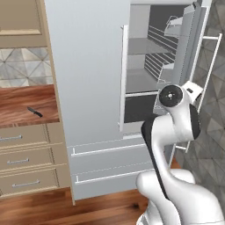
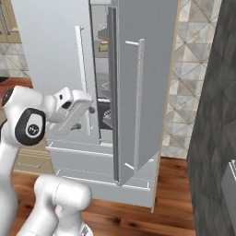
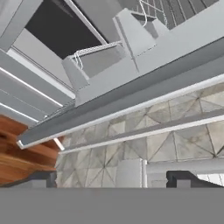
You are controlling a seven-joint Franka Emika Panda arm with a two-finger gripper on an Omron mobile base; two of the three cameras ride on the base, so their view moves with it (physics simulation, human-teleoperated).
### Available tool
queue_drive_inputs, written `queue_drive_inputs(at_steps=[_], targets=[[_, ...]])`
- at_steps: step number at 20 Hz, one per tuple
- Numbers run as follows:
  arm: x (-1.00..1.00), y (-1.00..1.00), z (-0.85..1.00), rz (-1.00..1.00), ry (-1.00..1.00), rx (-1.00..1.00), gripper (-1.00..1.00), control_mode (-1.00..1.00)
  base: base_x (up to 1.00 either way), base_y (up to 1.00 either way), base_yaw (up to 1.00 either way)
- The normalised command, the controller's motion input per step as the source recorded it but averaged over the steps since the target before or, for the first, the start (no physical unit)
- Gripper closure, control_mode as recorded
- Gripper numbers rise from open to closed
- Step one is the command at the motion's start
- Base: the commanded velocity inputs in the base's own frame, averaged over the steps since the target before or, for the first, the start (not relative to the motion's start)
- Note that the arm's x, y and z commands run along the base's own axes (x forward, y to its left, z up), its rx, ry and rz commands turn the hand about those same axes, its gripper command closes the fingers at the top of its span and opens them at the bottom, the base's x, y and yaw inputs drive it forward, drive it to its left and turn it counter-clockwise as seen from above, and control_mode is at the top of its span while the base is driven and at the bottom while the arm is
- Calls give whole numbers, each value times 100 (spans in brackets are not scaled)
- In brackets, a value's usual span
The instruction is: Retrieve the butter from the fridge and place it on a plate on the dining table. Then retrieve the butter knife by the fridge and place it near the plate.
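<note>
On an upper shelf inside the tall pale grey fridge [image 2: 55, 41], the small olive-yellow butter stick [image 2: 104, 46] lies above the empty hand [image 2: 85, 117], whose fingers [image 3: 181, 179] are spread wide by the open right door [image 2: 143, 92].

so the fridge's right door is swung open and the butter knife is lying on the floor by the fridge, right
Not quite. The fridge's right door is indeed swung open, but the butter knife is not on the floor: the left base view shows it lying on the wood-topped counter to the left of the fridge, above the beige drawers.
</note>
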Motion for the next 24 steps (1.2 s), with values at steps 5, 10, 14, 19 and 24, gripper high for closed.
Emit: queue_drive_inputs(at_steps=[5,10,14,19,24], targets=[[64,9,0,0,29,-16,-100,-100,0,0,0],[29,11,0,0,11,-13,-100,-100,0,0,0],[30,-1,0,0,8,-7,-100,-100,0,0,0],[35,-1,-3,4,2,-5,-100,-100,0,0,0],[29,-4,-3,2,5,-8,-100,-100,0,0,0]])
